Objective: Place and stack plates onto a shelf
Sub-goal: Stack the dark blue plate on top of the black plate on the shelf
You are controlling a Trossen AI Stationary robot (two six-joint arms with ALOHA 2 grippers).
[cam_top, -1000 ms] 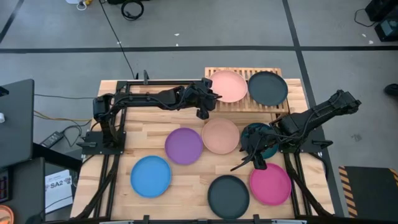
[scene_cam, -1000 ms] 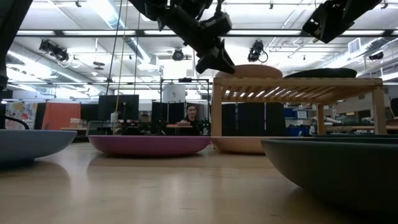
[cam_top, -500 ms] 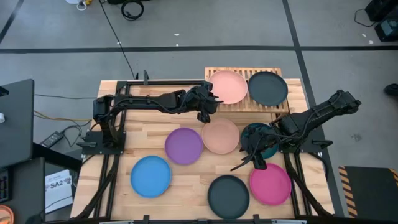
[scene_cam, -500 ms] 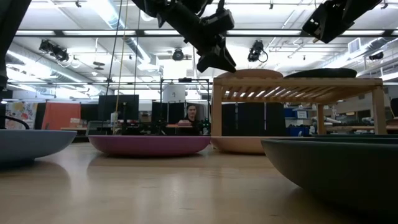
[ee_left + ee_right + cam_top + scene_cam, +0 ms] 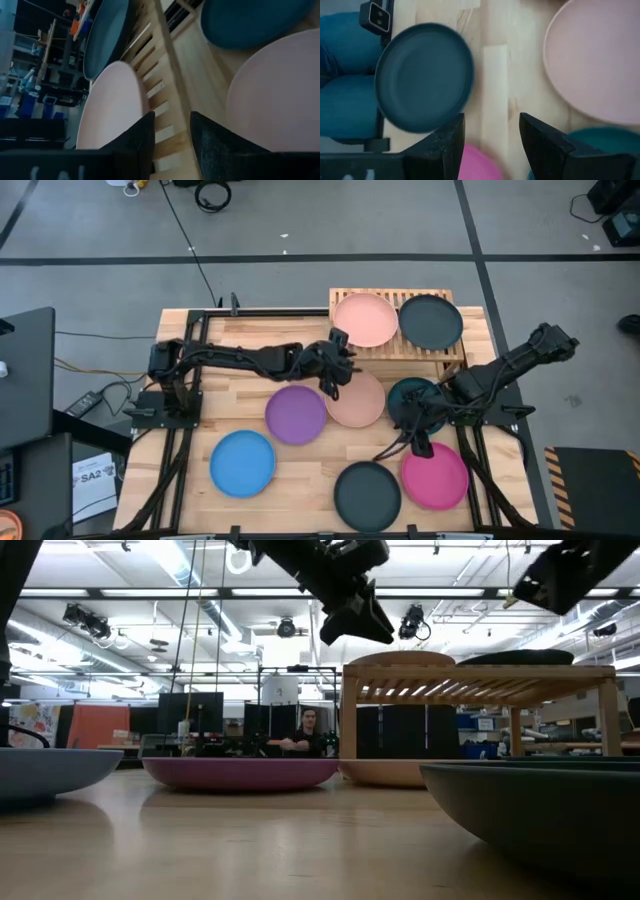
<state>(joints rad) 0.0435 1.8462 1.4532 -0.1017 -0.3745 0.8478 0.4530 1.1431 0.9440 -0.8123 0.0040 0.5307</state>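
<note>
High view: two plates are on the shelf [image 5: 392, 352], a peach plate [image 5: 365, 319] and a black plate [image 5: 431, 321] side by side, unstacked; that part reads as done. Six remain on the counter [image 5: 230, 395]: a second peach plate [image 5: 358, 402] directly under and just ahead of the left tool [image 5: 334, 376], the purple plate [image 5: 296, 414] just beside it toward the left arm's base, the blue plate [image 5: 242, 462] well behind. The teal plate [image 5: 412, 394] lies beneath the right arm, the pink plate [image 5: 437, 477] just beyond the right tool [image 5: 418, 442], a second black plate [image 5: 367, 495] to that tool's side. Low view: the left tool hangs above shelf height, empty, fingers parted. Left wrist view: fingers apart, nothing between them; shelf edge straight ahead, counter peach plate to one side. Right wrist view: fingers wide apart, empty, over bare counter between three plates. Judgement: roughly a quarter through; stacking not begun.
</note>
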